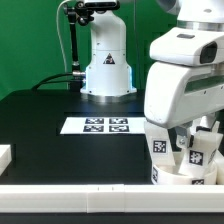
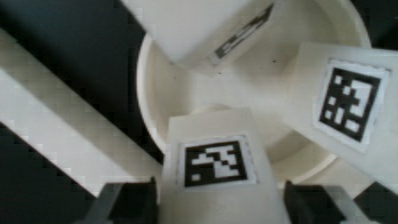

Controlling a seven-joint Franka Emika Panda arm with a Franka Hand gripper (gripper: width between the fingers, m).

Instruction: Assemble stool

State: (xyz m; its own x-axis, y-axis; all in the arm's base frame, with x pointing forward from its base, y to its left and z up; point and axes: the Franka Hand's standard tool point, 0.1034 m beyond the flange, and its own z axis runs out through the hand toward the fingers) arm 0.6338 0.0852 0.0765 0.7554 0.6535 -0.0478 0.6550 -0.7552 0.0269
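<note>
1. In the exterior view the stool seat (image 1: 185, 172), a thick white round disc with a square tag on its rim, sits on the black bench (image 1: 60, 150) at the exterior view's right, close to the near edge.
2. Tagged white leg blocks stand up from the seat; one leg (image 1: 197, 150) shows a black-and-white tag facing the camera, directly under the arm's white wrist housing.
3. The gripper (image 1: 190, 135) hangs right over the seat, and the bulky wrist is above it in this view.
4. In the wrist view the round seat (image 2: 169, 100) fills the picture, with three leg blocks on it: one near leg (image 2: 222, 160) with a tag facing up, a second leg (image 2: 352, 95) with a tag, and a third (image 2: 205, 30) farther across the disc.
5. The dark fingertips (image 2: 125, 200) appear at either side of the near leg, closed on the block and holding it.
6. The marker board (image 1: 95, 125) lies flat on the bench, well apart from the seat, before the white arm base (image 1: 105, 60).
7. A plain white block (image 1: 4, 155) sits at the exterior view's left edge.
</note>
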